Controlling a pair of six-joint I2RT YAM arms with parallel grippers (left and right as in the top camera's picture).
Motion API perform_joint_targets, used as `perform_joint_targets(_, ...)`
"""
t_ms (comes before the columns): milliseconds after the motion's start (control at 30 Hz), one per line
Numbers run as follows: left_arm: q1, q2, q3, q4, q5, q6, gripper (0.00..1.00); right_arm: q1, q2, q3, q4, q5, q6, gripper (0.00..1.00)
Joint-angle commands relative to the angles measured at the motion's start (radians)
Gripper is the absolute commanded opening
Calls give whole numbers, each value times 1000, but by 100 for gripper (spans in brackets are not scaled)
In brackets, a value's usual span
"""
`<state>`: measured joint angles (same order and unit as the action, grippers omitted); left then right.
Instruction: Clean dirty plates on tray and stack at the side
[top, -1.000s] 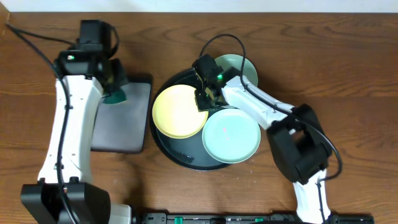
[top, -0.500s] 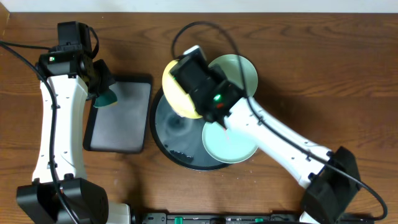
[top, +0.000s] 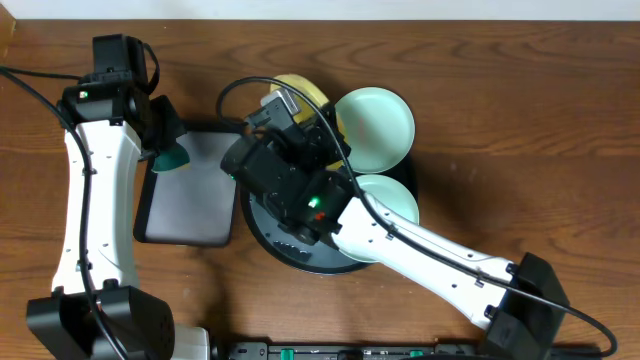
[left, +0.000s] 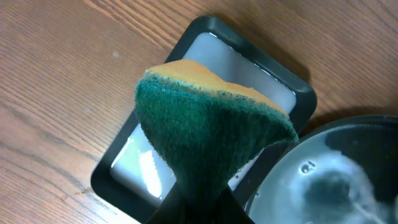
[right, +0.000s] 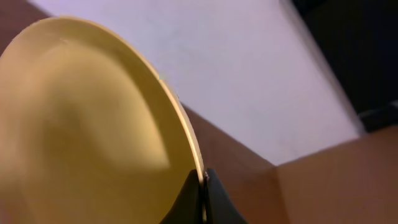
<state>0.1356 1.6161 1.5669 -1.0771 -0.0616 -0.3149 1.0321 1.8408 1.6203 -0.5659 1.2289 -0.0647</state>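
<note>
Rim pinched in the right gripper (right: 202, 180), the yellow plate (right: 93, 124) stood steeply tilted over the tray's (top: 290, 256) far edge; left of the tray, the left gripper (left: 199, 208) clamped a sponge (left: 211, 134).

The wooden table (top: 520, 110) bears the black tray (top: 268, 232), a grey tray (top: 195, 195) and two mint plates (top: 380, 125).

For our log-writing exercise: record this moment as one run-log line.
left hand: shut on sponge | right hand: shut on yellow plate, tilted | mint plates: both down
</note>
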Motion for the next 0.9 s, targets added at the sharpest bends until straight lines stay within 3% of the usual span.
perform_joint_targets(0, 3, 0, 4, -3, -1, -5, 8, 11, -23, 6, 29, 136, -58, 1)
perform_joint_targets(233, 3, 0, -11, -3, 3, -5, 8, 9, -25, 6, 50, 100, -89, 1)
perform_joint_targets(333, 3, 0, -14, -4, 6, -5, 8, 2, -25, 6, 6, -17, -18, 1)
perform_joint_targets(500, 3, 0, -14, -6, 29, -5, 8, -51, -25, 6, -159, -433, 189, 1)
perform_joint_targets(600, 3, 0, -14, -18, 29, -5, 8, -142, -38, 6, -205, -832, 297, 1)
perform_joint_targets(700, 2, 0, -14, -18, 29, -5, 8, -239, -68, 7, -196, -1060, 297, 1)
perform_joint_targets(867, 2, 0, -15, -18, 93, -5, 8, -436, -143, 7, -195, -1279, 297, 1)
